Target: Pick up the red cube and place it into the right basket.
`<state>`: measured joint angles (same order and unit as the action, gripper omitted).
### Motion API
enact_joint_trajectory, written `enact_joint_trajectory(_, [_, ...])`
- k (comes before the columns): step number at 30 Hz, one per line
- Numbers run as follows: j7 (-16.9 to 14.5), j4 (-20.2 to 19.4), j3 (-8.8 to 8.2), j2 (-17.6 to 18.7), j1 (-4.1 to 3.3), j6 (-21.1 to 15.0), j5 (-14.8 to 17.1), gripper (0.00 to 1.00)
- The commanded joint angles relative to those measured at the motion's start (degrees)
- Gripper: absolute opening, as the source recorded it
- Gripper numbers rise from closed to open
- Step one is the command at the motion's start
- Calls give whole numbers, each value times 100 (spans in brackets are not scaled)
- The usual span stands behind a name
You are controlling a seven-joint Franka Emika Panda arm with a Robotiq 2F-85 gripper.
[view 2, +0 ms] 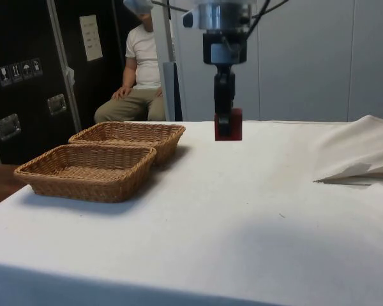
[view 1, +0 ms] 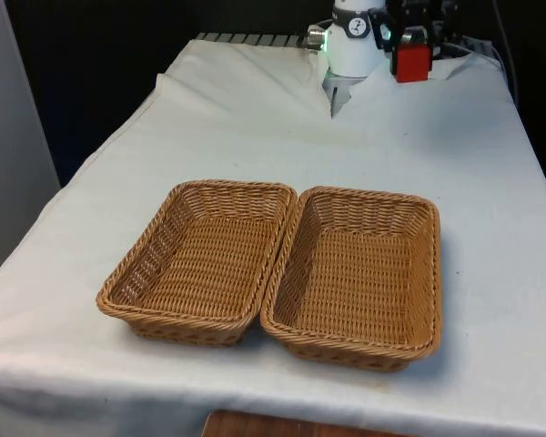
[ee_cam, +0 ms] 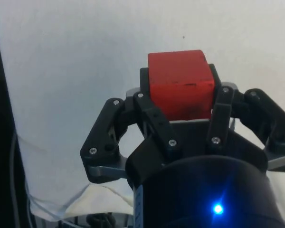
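My gripper [view 1: 410,47] is shut on the red cube [view 1: 410,61] and holds it in the air above the far end of the table. From the side, the red cube [view 2: 228,124] hangs between the black fingers [view 2: 223,95], clear of the cloth. In the wrist view the red cube [ee_cam: 180,83] sits clamped between both fingers [ee_cam: 152,111]. Two wicker baskets stand side by side near the table's front edge: the right basket [view 1: 357,273] and the left basket [view 1: 203,259], both empty. The gripper is well behind them.
A fold of the white cloth [view 2: 357,153] is bunched up at the robot's end of the table. A person [view 2: 139,70] sits beyond the table in the side view, behind the baskets [view 2: 89,169].
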<state>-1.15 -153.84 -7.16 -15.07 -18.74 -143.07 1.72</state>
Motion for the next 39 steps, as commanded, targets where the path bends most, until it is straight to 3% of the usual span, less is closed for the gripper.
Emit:
enact_joint_trajectory(1, [-52,74,-52,-40,46,120,-46,1])
enact_joint_trajectory(2, [0,0,0,0,0,0,0,1])
enact_joint_trajectory(5, [-155,166,-149,-63,57,229,-34,1])
enact_joint_trajectory(13, [-367,338,-390,-29,52,281,0,1])
enact_joint_trajectory(23, [-653,647,-710,229,86,361,6,1])
enact_joint_trajectory(31, [-894,940,-991,447,80,418,23,1])
enact_joint_trajectory(32, [-837,877,-963,401,69,361,0,1])
enact_joint_trajectory(39, [-1169,1278,-1220,756,63,424,120,1])
